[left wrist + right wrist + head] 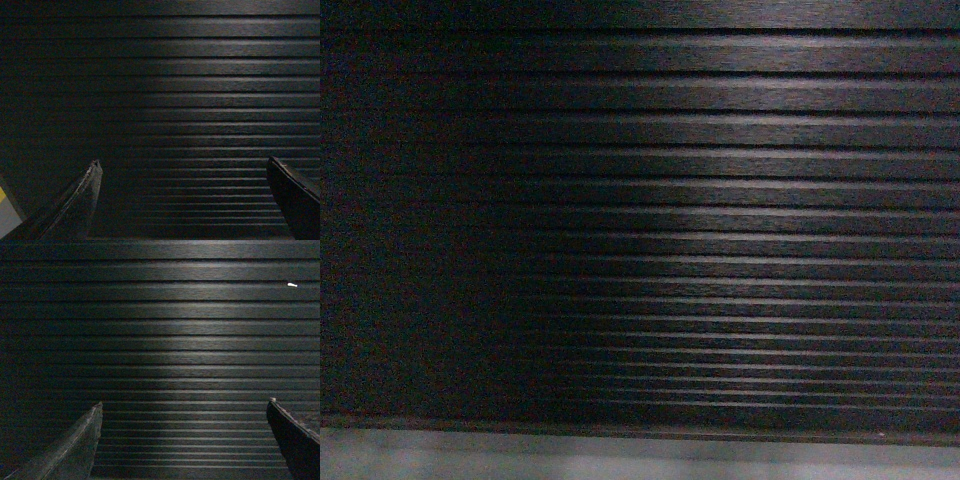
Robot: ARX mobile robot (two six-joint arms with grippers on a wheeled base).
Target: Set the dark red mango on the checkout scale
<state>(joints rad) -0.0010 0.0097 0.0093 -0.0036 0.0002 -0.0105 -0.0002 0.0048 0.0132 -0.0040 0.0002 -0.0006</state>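
Note:
The checkout's [650, 200] dark ribbed front panel fills the head view, close up. The same ribbed checkout panel [170, 90] fills the left wrist view, and the checkout panel [170, 340] fills the right wrist view too. My left gripper [183, 161] faces the panel, open, with nothing between its fingers. My right gripper [185, 402] stands open in the same way, empty. The dark red mango and the scale are out of view. Neither gripper shows in the head view.
A strip of grey floor [640, 460] runs along the bottom of the head view below the panel. A bit of grey and yellow floor [6, 212] shows at the left wrist view's lower left corner. A small white speck [292, 285] sits on one rib.

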